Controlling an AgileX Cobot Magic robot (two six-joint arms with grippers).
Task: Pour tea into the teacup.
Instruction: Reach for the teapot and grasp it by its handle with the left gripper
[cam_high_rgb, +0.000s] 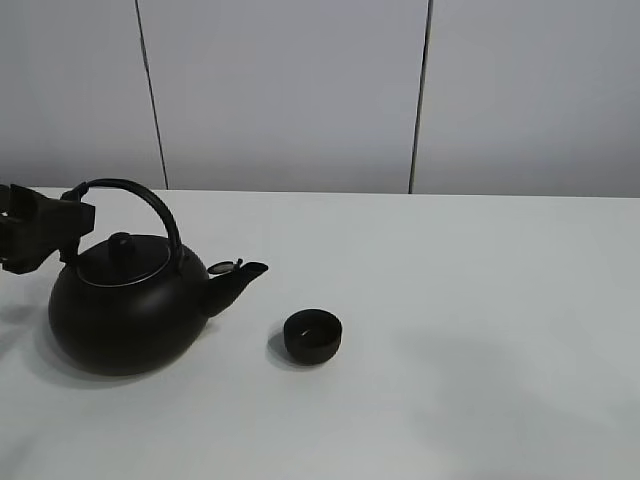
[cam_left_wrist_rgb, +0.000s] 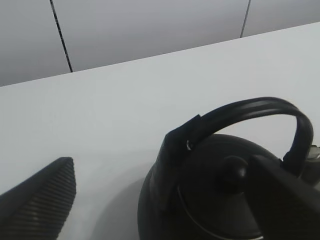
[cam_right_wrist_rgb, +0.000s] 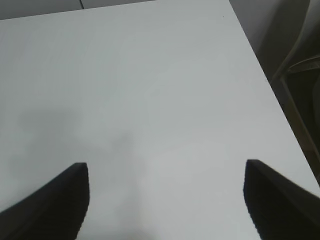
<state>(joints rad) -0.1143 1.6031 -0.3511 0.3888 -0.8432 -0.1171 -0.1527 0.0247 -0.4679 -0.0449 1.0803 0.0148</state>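
Exterior high view, items as they lie.

1. Teacup (cam_high_rgb: 313, 335): small, round, matte black, bowl-shaped, no handle. It stands upright, mouth up, on the white table (cam_high_rgb: 480, 300). The inside reads only as dark, so its contents cannot be told. It sits near the table's middle, just past the tip of the spout (cam_high_rgb: 235, 283), a little toward the camera and apart from it.

2. Kettle (cam_high_rgb: 125, 310): large, round, black, with the knobbed lid on. It stands on its base at the table's left. The spout points right, toward the teacup. The arched handle (cam_high_rgb: 125, 183) runs over the lid in the same line as the spout.

3. Left gripper (cam_high_rgb: 78, 228): at the handle's rear end, on the side away from the teacup. In the left wrist view its fingers are spread wide with the handle's foot between them; no contact shows. It holds nothing.

4. Right gripper (cam_right_wrist_rgb: 166, 167): fingers wide apart over bare table, holding nothing. It is absent from the exterior view.

Judgement: the left arm is the nearer one. The kettle lies between its gripper and the cup, so the handle must be grasped first, then the kettle tipped rightward along the spout's line.
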